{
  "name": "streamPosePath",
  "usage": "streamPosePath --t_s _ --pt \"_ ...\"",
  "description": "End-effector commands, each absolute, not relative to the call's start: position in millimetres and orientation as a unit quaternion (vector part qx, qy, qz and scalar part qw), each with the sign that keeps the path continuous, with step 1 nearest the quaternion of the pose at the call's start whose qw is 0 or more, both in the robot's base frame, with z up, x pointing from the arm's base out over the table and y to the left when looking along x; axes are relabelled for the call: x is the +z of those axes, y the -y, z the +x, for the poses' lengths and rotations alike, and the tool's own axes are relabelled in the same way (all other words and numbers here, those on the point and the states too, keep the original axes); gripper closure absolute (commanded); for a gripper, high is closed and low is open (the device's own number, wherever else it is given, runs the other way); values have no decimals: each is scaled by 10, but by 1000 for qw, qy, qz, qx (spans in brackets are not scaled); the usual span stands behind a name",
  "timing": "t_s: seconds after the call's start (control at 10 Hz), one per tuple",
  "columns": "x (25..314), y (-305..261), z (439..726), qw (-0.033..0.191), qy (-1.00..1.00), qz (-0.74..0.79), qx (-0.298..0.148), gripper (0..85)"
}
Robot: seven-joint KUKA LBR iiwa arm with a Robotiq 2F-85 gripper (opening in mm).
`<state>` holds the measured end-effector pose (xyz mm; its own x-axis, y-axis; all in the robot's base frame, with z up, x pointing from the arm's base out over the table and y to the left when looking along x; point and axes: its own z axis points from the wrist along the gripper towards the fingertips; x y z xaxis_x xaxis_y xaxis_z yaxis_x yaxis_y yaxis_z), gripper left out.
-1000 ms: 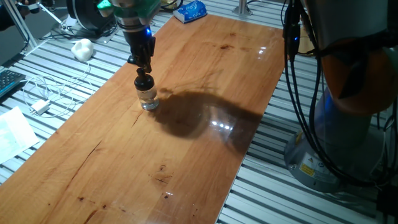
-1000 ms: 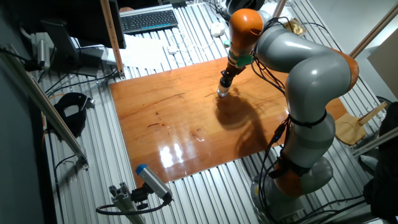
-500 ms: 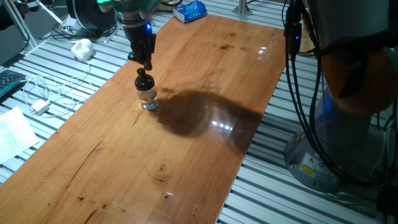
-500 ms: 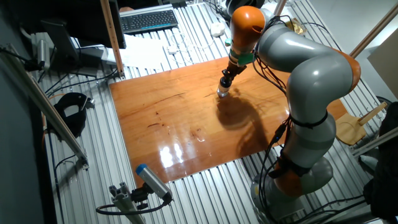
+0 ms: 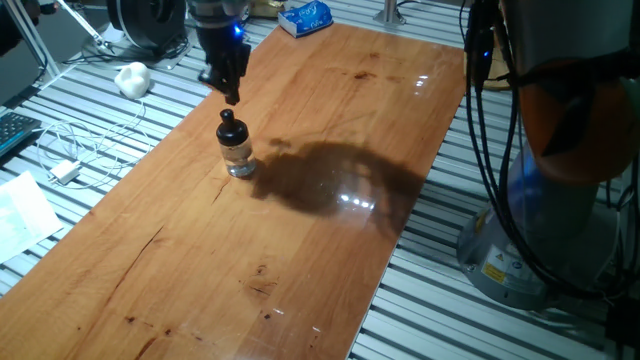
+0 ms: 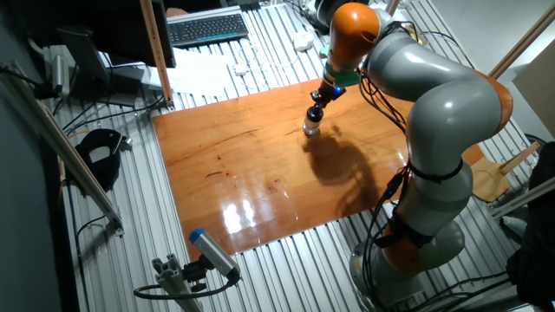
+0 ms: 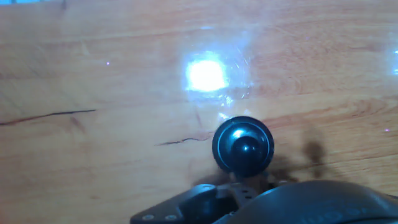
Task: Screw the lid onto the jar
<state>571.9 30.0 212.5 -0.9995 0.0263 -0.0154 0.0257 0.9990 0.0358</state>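
One fixed view shows the lid (image 5: 230, 124) seated on the jar (image 5: 238, 157), the fingers (image 5: 230, 90) released just above it, so a half-threaded lid could pop loose if bumped.

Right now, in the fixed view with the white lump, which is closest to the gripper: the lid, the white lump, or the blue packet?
1. The lid, just below the gripper, on the jar.
2. The white lump, left, off the board.
3. The blue packet, at the far edge.
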Motion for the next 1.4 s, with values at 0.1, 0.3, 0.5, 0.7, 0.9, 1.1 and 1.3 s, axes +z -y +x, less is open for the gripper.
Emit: streamPosePath --t_s 0.1,0.3,0.5,0.7,0.9,1.1,1.3 --pt "2080 -334 5754 -1 -1000 18 -5 340" --pt "2044 -314 5809 -3 -1000 -12 -29 340" --pt "2082 -271 5867 -17 -999 -35 -6 170" --pt "2069 -306 5902 -11 -998 -60 -2 170" --pt "1994 -357 5941 -13 -994 -104 -12 170" --pt "1875 -424 5937 -13 -992 -121 -22 0" --pt "1843 -394 5979 -12 -992 -123 -21 0"
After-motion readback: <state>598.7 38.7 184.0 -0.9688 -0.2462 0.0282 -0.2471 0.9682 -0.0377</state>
